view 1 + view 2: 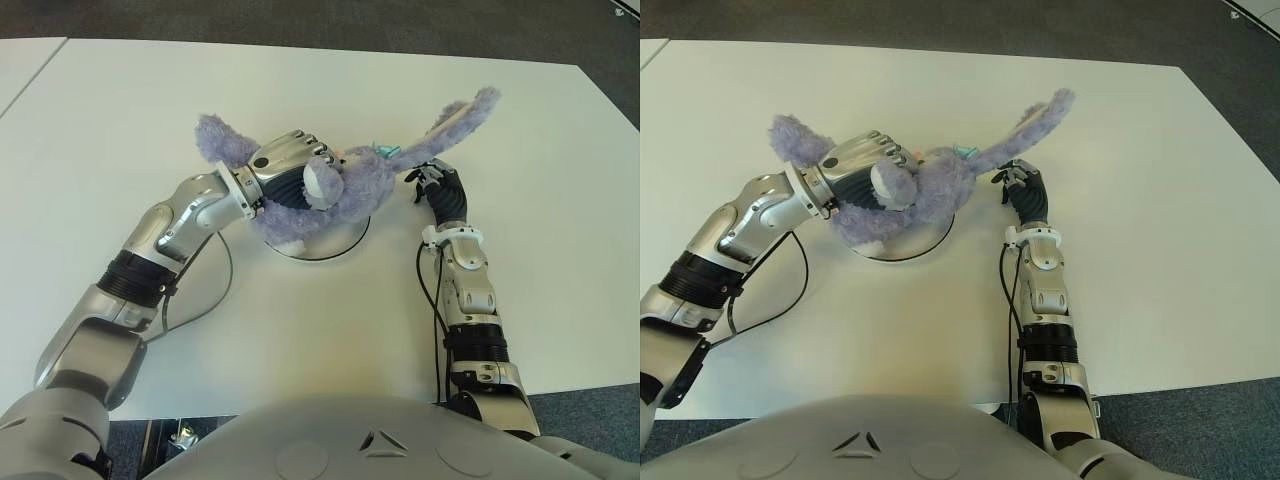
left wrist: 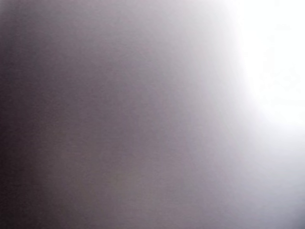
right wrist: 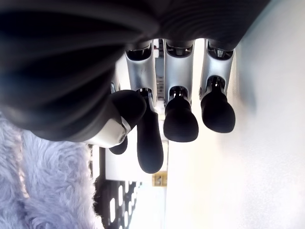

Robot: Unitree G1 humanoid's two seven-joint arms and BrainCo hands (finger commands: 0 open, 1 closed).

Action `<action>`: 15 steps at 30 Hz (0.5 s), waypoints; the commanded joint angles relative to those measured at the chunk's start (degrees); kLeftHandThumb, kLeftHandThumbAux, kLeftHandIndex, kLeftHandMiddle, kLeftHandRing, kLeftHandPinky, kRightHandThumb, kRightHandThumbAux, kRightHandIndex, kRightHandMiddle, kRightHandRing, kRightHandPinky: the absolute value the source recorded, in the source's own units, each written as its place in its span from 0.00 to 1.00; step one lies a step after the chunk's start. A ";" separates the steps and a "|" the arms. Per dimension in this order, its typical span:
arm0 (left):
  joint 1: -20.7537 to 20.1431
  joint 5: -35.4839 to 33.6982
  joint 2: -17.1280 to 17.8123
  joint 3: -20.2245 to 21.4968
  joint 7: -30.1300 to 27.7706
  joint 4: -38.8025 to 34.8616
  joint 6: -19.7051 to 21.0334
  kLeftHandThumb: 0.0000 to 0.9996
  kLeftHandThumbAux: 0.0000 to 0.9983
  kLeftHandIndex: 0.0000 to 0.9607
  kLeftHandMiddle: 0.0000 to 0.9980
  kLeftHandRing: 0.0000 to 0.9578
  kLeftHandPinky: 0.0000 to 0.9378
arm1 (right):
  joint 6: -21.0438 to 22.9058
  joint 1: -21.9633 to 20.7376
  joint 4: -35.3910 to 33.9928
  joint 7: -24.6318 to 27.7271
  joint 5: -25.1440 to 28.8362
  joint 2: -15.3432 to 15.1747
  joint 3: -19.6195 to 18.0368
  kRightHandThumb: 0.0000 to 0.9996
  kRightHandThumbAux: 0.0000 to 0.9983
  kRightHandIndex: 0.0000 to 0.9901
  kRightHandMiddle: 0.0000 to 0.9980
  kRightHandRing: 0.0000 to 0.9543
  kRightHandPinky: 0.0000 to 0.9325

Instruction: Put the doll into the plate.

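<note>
A purple plush rabbit doll lies across the round white plate in the middle of the table. One long ear sticks out to the far right, and a furry end pokes out to the left. My left hand is over the plate, shut on the doll's body. The left wrist view shows only a pale blur. My right hand sits just right of the doll, under the ear, with loosely bent fingers that hold nothing. The doll's fur shows beside them.
The white table stretches wide on all sides of the plate. A black cable loops on the table beside my left forearm. Dark floor lies beyond the far edge and the right edge.
</note>
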 commanded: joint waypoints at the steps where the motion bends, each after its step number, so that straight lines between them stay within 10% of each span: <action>1: 1.39 0.50 1.79 -1.45 -4.52 0.70 1.29 0.43 0.54 0.36 0.74 0.79 0.77 | 1.86 4.87 2.04 -0.07 0.06 1.06 0.14 0.85 0.68 0.43 0.59 0.80 0.78; 15: 0.97 0.70 2.46 -1.96 -9.51 -1.41 4.90 0.21 0.43 0.18 0.51 0.62 0.71 | 2.43 5.15 1.27 -0.28 -0.44 0.98 0.46 0.85 0.68 0.43 0.58 0.80 0.78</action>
